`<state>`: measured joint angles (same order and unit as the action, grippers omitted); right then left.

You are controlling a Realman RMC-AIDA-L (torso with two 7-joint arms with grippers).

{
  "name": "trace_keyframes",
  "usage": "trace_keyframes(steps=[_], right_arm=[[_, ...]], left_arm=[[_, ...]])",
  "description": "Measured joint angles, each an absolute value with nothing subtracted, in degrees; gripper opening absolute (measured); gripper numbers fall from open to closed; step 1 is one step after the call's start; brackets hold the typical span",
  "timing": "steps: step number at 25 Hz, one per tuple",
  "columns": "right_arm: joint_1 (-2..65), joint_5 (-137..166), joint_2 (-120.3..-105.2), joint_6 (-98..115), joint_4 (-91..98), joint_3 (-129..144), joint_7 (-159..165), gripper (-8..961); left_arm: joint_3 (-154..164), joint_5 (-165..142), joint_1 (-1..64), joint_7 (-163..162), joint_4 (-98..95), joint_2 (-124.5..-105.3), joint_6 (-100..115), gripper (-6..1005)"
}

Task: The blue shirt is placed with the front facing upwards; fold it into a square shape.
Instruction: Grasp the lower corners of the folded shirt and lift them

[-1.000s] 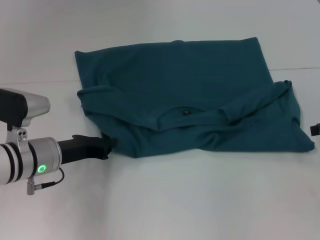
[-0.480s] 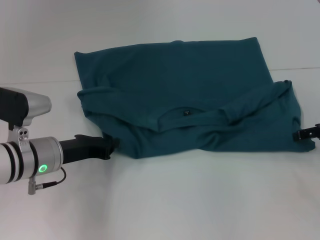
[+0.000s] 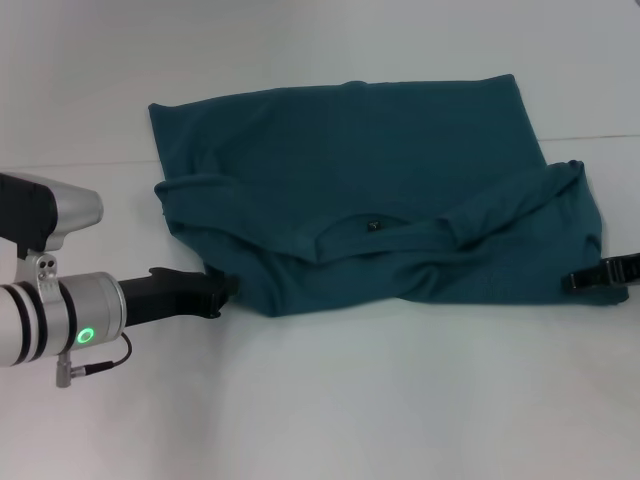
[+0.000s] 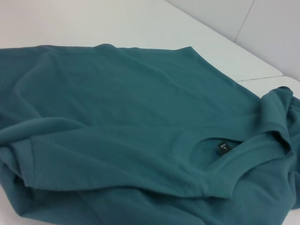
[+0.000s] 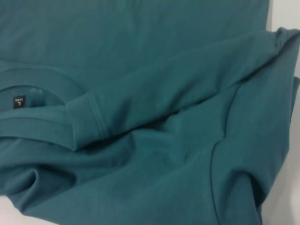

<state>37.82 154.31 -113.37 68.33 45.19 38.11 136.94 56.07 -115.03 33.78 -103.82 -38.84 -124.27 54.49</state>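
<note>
**Both grippers at the shirt's near corners**

Blue shirt (image 3: 370,200) lies partly folded on the white table (image 3: 350,400), neck label (image 4: 223,148) showing, sleeves tucked inward. Left gripper (image 3: 222,288) at near-left corner, touching the hem; can't tell if it's pinching. Right gripper (image 3: 575,282) over near-right edge, grip unclear too.

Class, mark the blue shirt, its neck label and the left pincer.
blue shirt (image 3: 350,150): head view, flat upper panel.
neck label (image 4: 222,148): left wrist view, label's middle.
left pincer (image 3: 222,290): head view, tips at shirt's edge.

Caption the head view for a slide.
Both grippers, left and right, at the near corners of the partly folded blue shirt.
</note>
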Motion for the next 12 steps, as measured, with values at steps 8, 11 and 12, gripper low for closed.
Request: trace_keyframes(steps=[8, 11, 12], right_arm=[[38.33, 156.49, -112.87, 67.65, 43.22, 38.81, 137.13, 649], [38.35, 156.62, -112.82, 67.42, 43.13, 38.87, 137.22, 404], [38.34, 156.64, -112.79, 67.41, 43.12, 38.92, 137.23, 382]], left_arm=[[55.99, -115.05, 34.26, -103.66, -38.66, -124.26, 54.06, 33], [55.99, -115.05, 34.55, -103.58, -38.54, -124.21, 54.01, 35], [55.97, -115.05, 34.57, -103.57, -38.54, -124.2, 54.0, 36]])
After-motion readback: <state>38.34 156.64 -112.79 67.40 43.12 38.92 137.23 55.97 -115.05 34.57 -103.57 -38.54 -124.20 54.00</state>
